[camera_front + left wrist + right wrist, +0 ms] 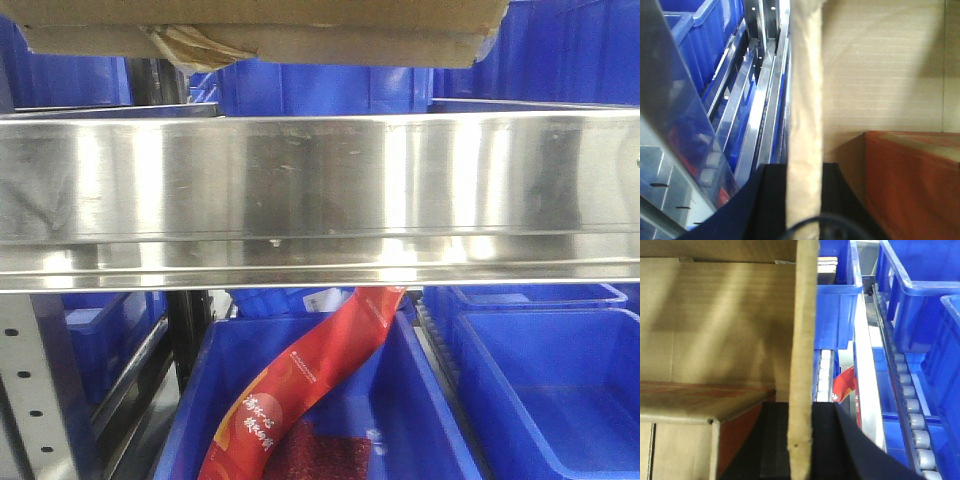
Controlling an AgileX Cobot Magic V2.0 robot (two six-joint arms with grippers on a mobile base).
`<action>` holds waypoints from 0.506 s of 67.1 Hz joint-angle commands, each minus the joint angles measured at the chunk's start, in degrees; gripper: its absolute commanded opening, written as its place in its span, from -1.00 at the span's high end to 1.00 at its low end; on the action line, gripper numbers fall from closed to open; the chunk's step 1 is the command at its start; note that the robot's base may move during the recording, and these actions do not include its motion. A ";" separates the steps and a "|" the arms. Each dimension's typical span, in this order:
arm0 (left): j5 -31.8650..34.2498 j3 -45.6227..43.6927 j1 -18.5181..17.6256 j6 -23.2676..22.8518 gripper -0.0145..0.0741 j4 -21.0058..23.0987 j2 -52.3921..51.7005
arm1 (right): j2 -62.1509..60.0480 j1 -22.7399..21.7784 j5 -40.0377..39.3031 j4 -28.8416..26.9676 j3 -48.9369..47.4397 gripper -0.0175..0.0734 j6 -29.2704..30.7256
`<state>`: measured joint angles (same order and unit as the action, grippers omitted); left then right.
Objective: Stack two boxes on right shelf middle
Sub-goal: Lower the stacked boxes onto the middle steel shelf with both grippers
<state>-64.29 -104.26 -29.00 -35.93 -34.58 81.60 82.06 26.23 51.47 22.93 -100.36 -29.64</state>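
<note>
In the front view, one tan cardboard box shows at the top edge. The part with torn peeling tape [190, 45] is the underside of the box [250, 10]. The box is above the steel shelf's mirror-like front lip [320, 190], with blue bins showing in the gap between. My left gripper [804, 170] is shut on an upright cardboard wall [805, 100] of the box. My right gripper [800, 407] is shut on the opposite cardboard wall [804, 330]. The box's tan inside shows in both wrist views. Neither gripper shows in the front view.
Blue plastic bins [330, 85] stand behind the shelf and below it [550, 390]. One lower bin holds a red packet [300, 390]. A grey perforated upright [30, 390] stands at the lower left. A roller track [907, 405] and blue bins [920, 300] lie right of the right gripper.
</note>
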 commanded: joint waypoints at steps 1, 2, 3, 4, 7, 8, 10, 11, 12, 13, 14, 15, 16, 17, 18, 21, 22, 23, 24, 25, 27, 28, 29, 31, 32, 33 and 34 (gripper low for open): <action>0.75 -0.61 0.03 -0.08 0.92 -2.13 -0.59 | -1.03 -0.34 -3.05 2.19 -0.81 0.99 -0.09; 0.75 -0.61 0.03 -0.08 0.92 -2.13 -0.59 | -1.03 -0.34 -3.05 2.19 -0.81 0.99 -0.09; 0.75 -0.61 0.03 -0.08 0.92 -2.13 -0.59 | -1.03 -0.34 -3.05 2.19 -0.81 0.99 -0.09; 0.75 -0.61 0.03 -0.08 0.92 -2.13 -0.59 | -1.03 -0.34 -3.05 2.19 -0.81 0.99 -0.09; 0.75 -0.61 0.03 -0.08 0.92 -2.13 -0.59 | -1.03 -0.34 -3.05 2.19 -0.81 0.99 -0.09; 0.75 -0.61 0.03 -0.08 0.92 -2.13 -0.59 | -1.03 -0.34 -3.05 2.19 -0.81 0.99 -0.09; 0.75 -0.61 0.03 -0.08 0.92 -2.13 -0.59 | -1.03 -0.34 -3.05 2.19 -0.81 0.99 -0.09; 0.75 -0.61 0.03 -0.08 0.92 -2.13 -0.59 | -1.03 -0.34 -3.05 2.19 -0.81 0.99 -0.09; 0.75 -0.61 0.03 -0.08 0.92 -2.13 -0.59 | -1.03 -0.34 -3.05 2.19 -0.81 0.99 -0.09; 0.75 -0.61 0.03 -0.08 0.92 -2.13 -0.59 | -1.03 -0.34 -3.05 2.19 -0.81 0.99 -0.09; 0.75 -0.61 0.03 -0.08 0.92 -2.13 -0.59 | -1.03 -0.34 -3.05 2.19 -0.81 0.99 -0.09; 0.75 -0.61 0.03 -0.08 0.92 -2.13 -0.59 | -1.03 -0.34 -3.05 2.19 -0.81 0.99 -0.09; 0.75 -0.61 0.03 -0.08 0.92 -2.13 -0.59 | -1.03 -0.34 -3.05 2.19 -0.81 0.99 -0.09; 0.75 -0.61 0.03 -0.08 0.92 -2.13 -0.59 | -1.03 -0.34 -3.05 2.19 -0.81 0.99 -0.09; 0.75 -0.61 0.03 -0.08 0.92 -2.13 -0.59 | -1.03 -0.34 -3.05 2.19 -0.81 0.99 -0.09; 0.75 -0.61 0.03 -0.08 0.92 -2.13 -0.59 | -1.03 -0.34 -3.05 2.19 -0.81 0.99 -0.09; 0.75 -0.61 0.03 -0.08 0.92 -2.13 -0.59 | -1.03 -0.34 -3.05 2.19 -0.81 0.99 -0.09; 0.75 -0.61 0.03 -0.08 0.92 -2.13 -0.59 | -1.03 -0.34 -3.05 2.19 -0.81 0.99 -0.09; 0.75 -0.61 0.03 -0.08 0.92 -2.13 -0.59 | -1.03 -0.34 -3.05 2.19 -0.81 0.99 -0.09; 0.75 -0.61 0.03 -0.08 0.92 -2.13 -0.59 | -1.03 -0.34 -3.05 2.19 -0.81 0.99 -0.09; 0.75 -0.61 0.03 -0.08 0.92 -2.13 -0.59 | -1.03 -0.34 -3.05 2.19 -0.81 0.99 -0.09; 0.75 -0.61 0.03 -0.08 0.92 -2.13 -0.59 | -1.03 -0.34 -3.05 2.19 -0.81 0.99 -0.09; 0.75 -0.61 0.03 -0.08 0.92 -2.13 -0.59 | -1.03 -0.34 -3.05 2.19 -0.81 0.99 -0.09; 0.75 -0.61 0.03 -0.08 0.92 -2.13 -0.59 | -1.03 -0.34 -3.05 2.19 -0.81 0.99 -0.09; 0.75 -0.61 0.03 -0.08 0.92 -2.13 -0.59 | -1.03 -0.34 -3.05 2.19 -0.81 0.99 -0.09; 0.75 -0.61 0.03 -0.08 0.92 -2.13 -0.59 | -1.03 -0.34 -3.05 2.19 -0.81 0.99 -0.09; 0.75 -0.61 0.03 -0.08 0.92 -2.13 -0.59 | -1.03 -0.34 -3.05 2.19 -0.81 0.99 -0.09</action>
<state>-64.29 -104.26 -29.00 -35.93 -34.58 81.60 82.06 26.23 51.47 22.93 -100.36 -29.64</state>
